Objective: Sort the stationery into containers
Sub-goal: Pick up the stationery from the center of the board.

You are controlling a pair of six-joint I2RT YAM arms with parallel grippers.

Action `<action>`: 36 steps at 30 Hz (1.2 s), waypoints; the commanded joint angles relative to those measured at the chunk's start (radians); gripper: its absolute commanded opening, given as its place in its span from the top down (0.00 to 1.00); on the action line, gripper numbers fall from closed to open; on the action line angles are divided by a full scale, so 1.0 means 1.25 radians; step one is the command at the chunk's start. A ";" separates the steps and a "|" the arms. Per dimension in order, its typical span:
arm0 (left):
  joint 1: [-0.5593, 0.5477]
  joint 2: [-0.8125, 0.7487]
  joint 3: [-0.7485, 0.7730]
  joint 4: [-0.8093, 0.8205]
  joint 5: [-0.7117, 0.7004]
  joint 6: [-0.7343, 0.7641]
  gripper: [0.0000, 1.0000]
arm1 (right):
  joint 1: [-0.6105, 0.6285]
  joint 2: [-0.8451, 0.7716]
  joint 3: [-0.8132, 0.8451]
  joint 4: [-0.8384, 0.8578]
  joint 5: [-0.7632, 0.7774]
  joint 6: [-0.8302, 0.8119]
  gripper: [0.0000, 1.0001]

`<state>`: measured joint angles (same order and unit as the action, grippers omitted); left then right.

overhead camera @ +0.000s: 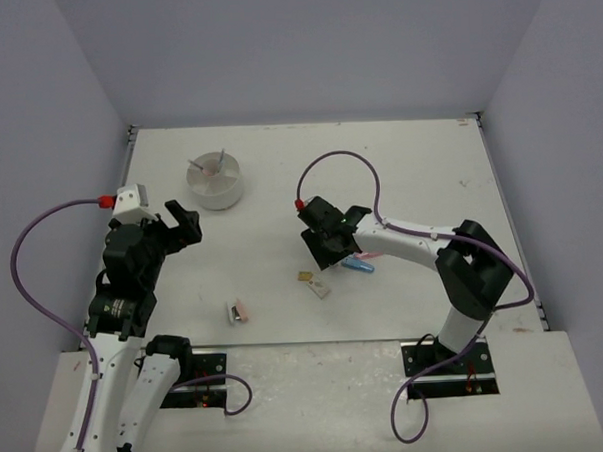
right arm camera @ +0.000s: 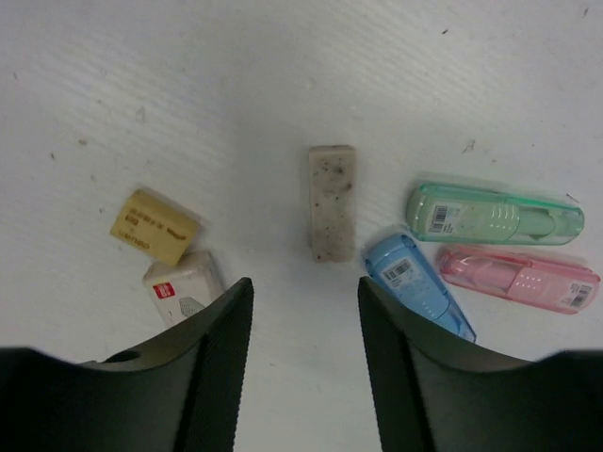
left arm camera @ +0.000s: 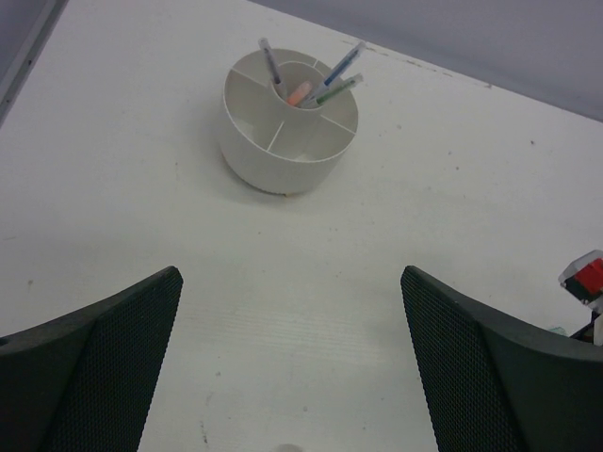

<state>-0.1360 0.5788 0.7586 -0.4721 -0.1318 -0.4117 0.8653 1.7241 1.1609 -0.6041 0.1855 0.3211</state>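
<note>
In the right wrist view my right gripper [right arm camera: 304, 287] hangs low over the table, its jaws partly apart with nothing between them. Just ahead of the tips lies a speckled grey eraser [right arm camera: 332, 201]. A tan eraser [right arm camera: 154, 226] and a white red-labelled eraser [right arm camera: 181, 285] lie to its left. Green [right arm camera: 495, 215], blue [right arm camera: 415, 282] and pink [right arm camera: 518, 278] capsule pieces lie to its right. The round white divided container [left arm camera: 290, 127] holds several pens [left arm camera: 311, 85] in its centre. My left gripper [left arm camera: 290, 275] is wide open and empty, short of the container.
In the top view the container [overhead camera: 217, 180] stands at the back left, with the left gripper [overhead camera: 181, 223] near it. The right gripper [overhead camera: 327, 247] is at mid-table over the stationery cluster. A small grey and pink item [overhead camera: 237, 311] lies alone near the front edge.
</note>
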 commanded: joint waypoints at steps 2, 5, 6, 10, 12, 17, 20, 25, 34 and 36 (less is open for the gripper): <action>0.003 0.003 -0.006 0.032 0.038 0.029 0.00 | -0.047 0.036 0.060 0.035 -0.048 -0.036 0.58; 0.003 0.002 -0.006 0.032 0.038 0.029 0.00 | -0.050 0.083 0.079 0.032 -0.042 -0.035 0.65; 0.003 0.002 -0.007 0.033 0.038 0.029 0.00 | -0.050 0.085 0.079 0.033 -0.040 -0.033 0.66; 0.003 0.007 -0.008 0.035 0.050 0.031 0.00 | -0.057 0.118 0.082 0.016 0.019 -0.018 0.68; 0.003 0.014 -0.009 0.036 0.056 0.032 0.00 | -0.057 0.124 0.081 0.008 0.033 -0.015 0.68; 0.003 0.016 -0.009 0.038 0.063 0.034 0.00 | -0.058 0.136 0.081 -0.007 0.060 -0.007 0.67; 0.003 0.015 -0.008 0.038 0.063 0.035 0.00 | -0.058 0.146 0.077 -0.010 0.052 -0.006 0.70; 0.003 0.016 -0.009 0.040 0.060 0.034 0.00 | -0.058 0.137 0.072 -0.021 0.041 0.007 0.82; 0.003 0.024 -0.002 0.040 0.066 0.023 0.00 | -0.055 0.097 0.036 -0.020 0.025 0.020 0.68; 0.003 0.027 0.002 0.041 0.076 0.017 0.00 | -0.055 0.082 0.030 -0.016 0.023 0.020 0.76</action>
<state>-0.1360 0.6082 0.7544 -0.4633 -0.0733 -0.4001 0.7929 1.8805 1.2230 -0.6089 0.2190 0.3264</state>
